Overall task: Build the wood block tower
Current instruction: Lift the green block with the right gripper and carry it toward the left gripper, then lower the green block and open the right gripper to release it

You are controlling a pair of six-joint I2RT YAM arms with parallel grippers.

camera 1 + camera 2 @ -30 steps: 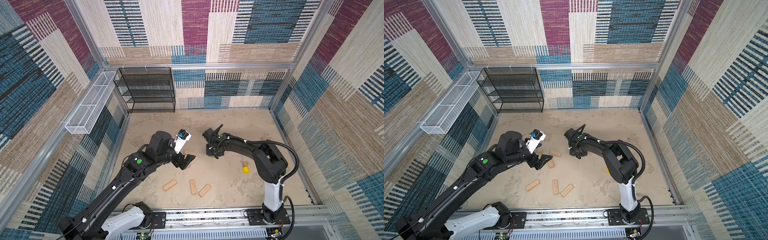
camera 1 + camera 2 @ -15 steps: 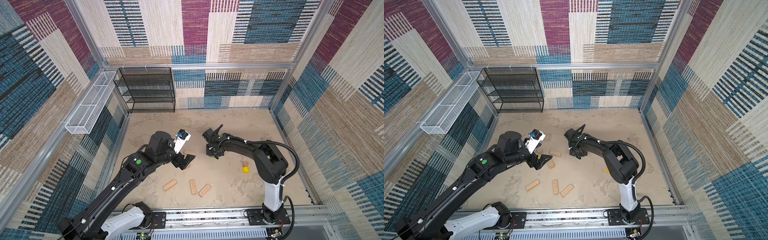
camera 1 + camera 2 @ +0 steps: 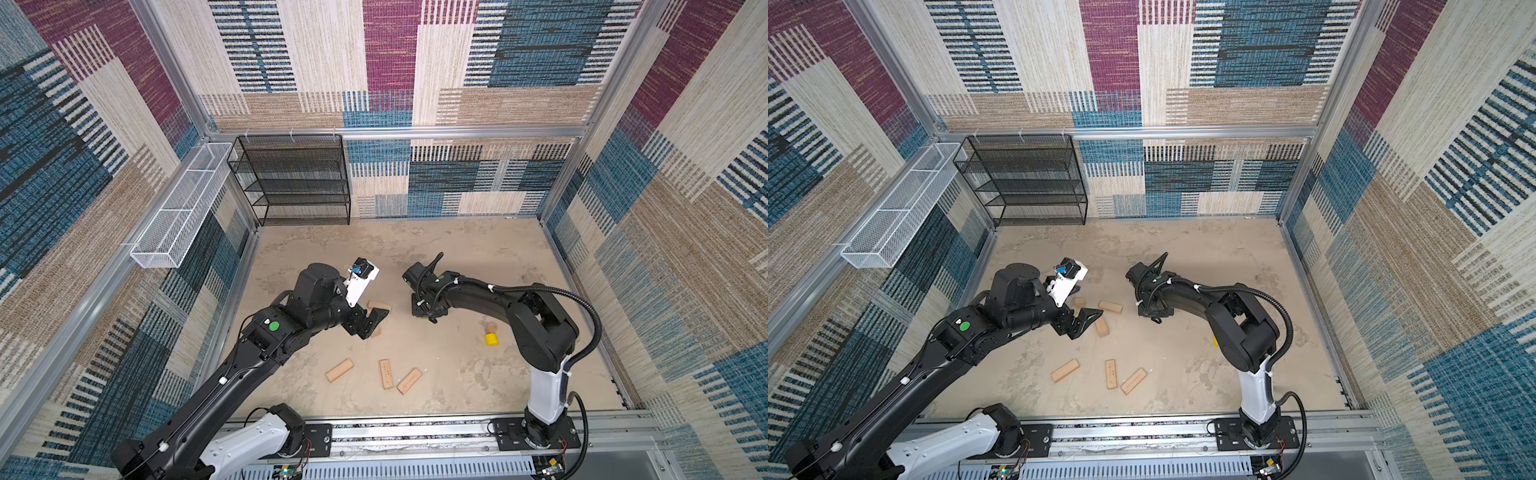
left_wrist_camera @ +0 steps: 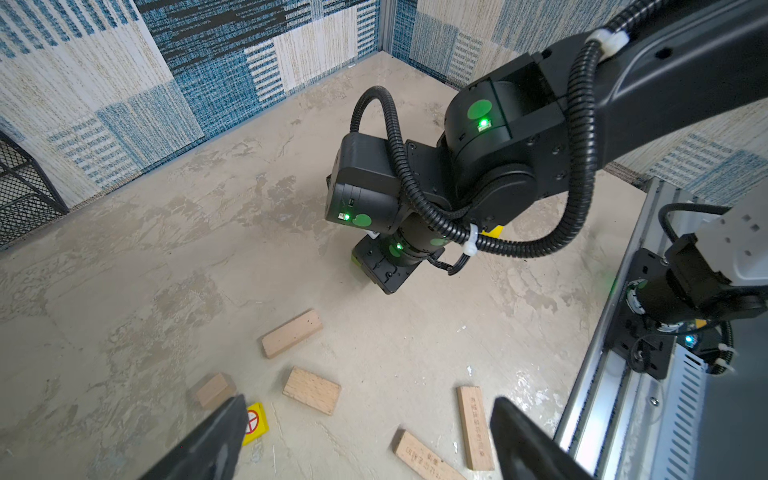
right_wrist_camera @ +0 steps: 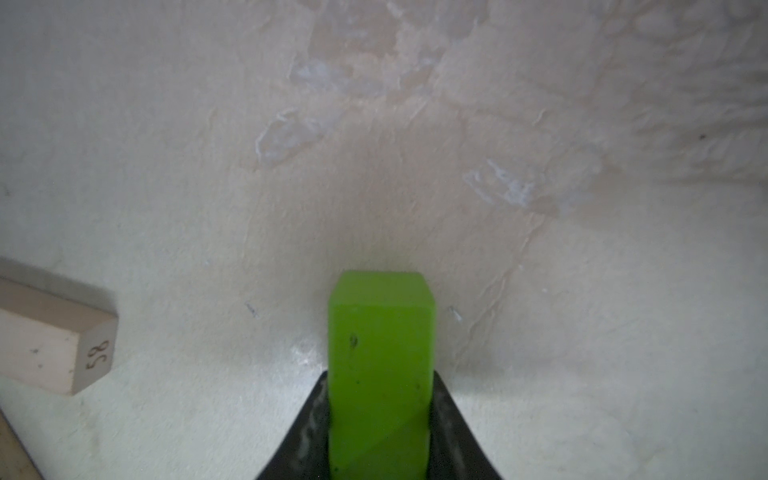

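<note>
My right gripper (image 5: 380, 378) is shut on a green oblong block (image 5: 380, 332), its far end close above the floor; in both top views that gripper (image 3: 428, 313) (image 3: 1152, 311) hangs low at mid-floor and hides the block. My left gripper (image 4: 368, 409) (image 3: 370, 322) stands open and empty over a tan brick (image 4: 311, 390), a small tan cube (image 4: 214, 390) and a red-marked yellow cube (image 4: 255, 423). More tan bricks (image 3: 340, 370) (image 3: 386, 374) (image 3: 409, 381) lie singly near the front, another (image 3: 379, 305) between the grippers. No tower is in view.
A yellow cylinder (image 3: 492, 339) and a tan round piece (image 3: 491, 327) lie beside the right arm's elbow. A black wire shelf (image 3: 291, 178) stands at the back left, with a white wire basket (image 3: 178, 208) on the left wall. A metal rail (image 3: 415, 432) borders the front.
</note>
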